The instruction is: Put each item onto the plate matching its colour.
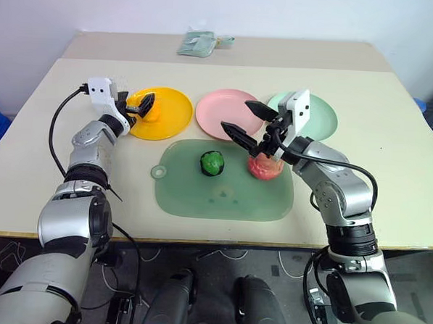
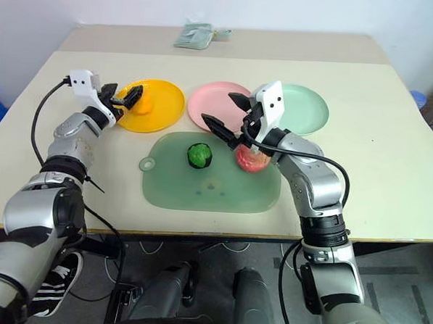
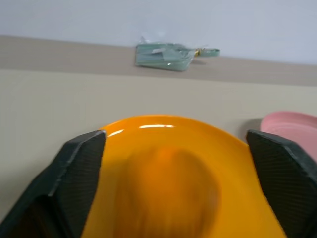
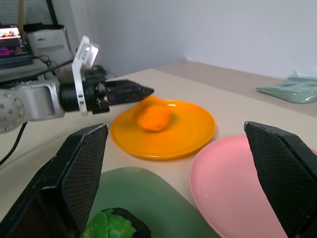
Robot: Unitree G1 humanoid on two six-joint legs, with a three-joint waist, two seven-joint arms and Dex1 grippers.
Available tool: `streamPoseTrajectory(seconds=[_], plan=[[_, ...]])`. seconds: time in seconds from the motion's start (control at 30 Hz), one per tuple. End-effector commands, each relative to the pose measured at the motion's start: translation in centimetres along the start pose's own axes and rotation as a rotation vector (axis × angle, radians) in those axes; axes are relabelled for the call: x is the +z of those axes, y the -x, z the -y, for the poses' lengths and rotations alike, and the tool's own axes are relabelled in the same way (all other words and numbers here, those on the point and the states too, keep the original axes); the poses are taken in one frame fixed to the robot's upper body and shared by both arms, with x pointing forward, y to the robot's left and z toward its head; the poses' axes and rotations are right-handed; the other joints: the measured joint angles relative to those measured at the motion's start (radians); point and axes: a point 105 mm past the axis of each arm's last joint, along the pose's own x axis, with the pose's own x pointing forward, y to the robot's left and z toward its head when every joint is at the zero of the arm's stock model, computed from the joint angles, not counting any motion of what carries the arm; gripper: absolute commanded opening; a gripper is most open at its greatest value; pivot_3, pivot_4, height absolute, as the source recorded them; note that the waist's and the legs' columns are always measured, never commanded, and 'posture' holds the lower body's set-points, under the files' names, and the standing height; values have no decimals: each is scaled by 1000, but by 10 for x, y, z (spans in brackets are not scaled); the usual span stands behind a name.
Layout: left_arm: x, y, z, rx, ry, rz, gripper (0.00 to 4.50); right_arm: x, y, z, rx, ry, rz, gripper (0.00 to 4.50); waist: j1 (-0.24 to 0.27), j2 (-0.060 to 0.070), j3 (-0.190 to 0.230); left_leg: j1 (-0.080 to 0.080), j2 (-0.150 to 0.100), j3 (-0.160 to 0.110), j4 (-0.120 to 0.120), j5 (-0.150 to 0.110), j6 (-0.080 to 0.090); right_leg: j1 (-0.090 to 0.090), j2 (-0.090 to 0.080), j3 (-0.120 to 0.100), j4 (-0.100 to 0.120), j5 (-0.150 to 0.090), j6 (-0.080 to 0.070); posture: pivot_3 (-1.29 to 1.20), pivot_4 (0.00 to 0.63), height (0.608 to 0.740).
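Note:
My left gripper (image 1: pixel 143 106) is open over the near-left part of the yellow plate (image 1: pixel 171 123). The yellow-orange pepper (image 4: pixel 154 116) is a blur just past its fingertips, low over that plate; I cannot tell if it rests there. In the left wrist view the pepper (image 3: pixel 168 193) sits between the spread fingers (image 3: pixel 81 168) without touching them. My right gripper (image 1: pixel 239 117) is open and empty, above the near edge of the pink plate (image 1: pixel 223 104). The pink-red apple (image 1: pixel 263 167) and the dark green vegetable (image 1: pixel 212 163) lie on the green mat (image 1: pixel 222 198). The mint green plate (image 1: pixel 322 122) holds nothing.
A green packet (image 1: pixel 201 43) lies at the back of the table. The three plates stand in a row behind the mat. Bare tabletop (image 1: pixel 391 164) stretches to the right of the mat. Office equipment (image 4: pixel 47 37) stands beyond the table's left side.

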Motion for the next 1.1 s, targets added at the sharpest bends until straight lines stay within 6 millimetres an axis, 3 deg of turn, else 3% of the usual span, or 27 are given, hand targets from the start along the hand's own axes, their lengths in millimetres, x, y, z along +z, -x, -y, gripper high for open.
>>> streamPoseTrajectory(seconds=[0.03, 0.2, 0.3, 0.4, 0.53, 0.67, 0.87, 1.1], plan=[[35, -2, 9, -86, -82, 116, 4460, 14, 2, -4, 24, 72, 24, 4500, 0, 0, 0, 0, 0, 0, 0, 0, 0, 0, 0, 0, 0, 0, 0, 0, 150, 740], [39, 17, 41, -409, -176, 119, 4460, 4, 2, -17, 117, 109, -52, 4500, -2, 0, 0, 0, 0, 1, 0, 0, 0, 0, 0, 0, 0, 0, 0, 0, 150, 740], [31, 53, 66, -671, -219, 79, 4460, -1, -2, -29, 178, 124, -108, 4500, -18, 1, 0, 1, 1, 3, -2, 0, 0, -2, 0, 3, 0, 0, 0, 0, 150, 740], [28, 89, 74, -801, -165, 12, 4460, -1, -11, -41, 222, 166, -122, 4500, -32, 1, 0, 0, 3, 3, -3, 3, -5, -3, 0, 4, 0, 0, 0, 0, 150, 740], [21, 120, 74, -852, -145, -84, 4460, 1, -20, -57, 283, 123, -136, 4500, -30, 1, 0, 0, 5, 3, -3, 2, -3, -4, 1, 6, 1, 0, -1, 0, 150, 740], [18, 141, 70, -840, -152, -132, 4460, -28, -26, -53, 278, 224, -308, 4500, -21, 0, -1, 0, 4, 2, -2, 2, -3, -3, 0, 6, 0, 1, -2, 0, 150, 740], [11, 156, 70, -805, -149, -156, 4460, -50, -30, -52, 301, 262, -399, 4500, 0, 0, -1, 0, 4, 3, -3, 2, -3, -4, 0, 5, -1, 1, -2, 0, 150, 740], [12, 158, 72, -778, -149, -136, 4460, -63, -34, -46, 283, 305, -440, 4500, -1, 0, -1, 0, 4, 3, -3, 1, -3, -4, 0, 5, -1, 1, -2, 0, 150, 740]])
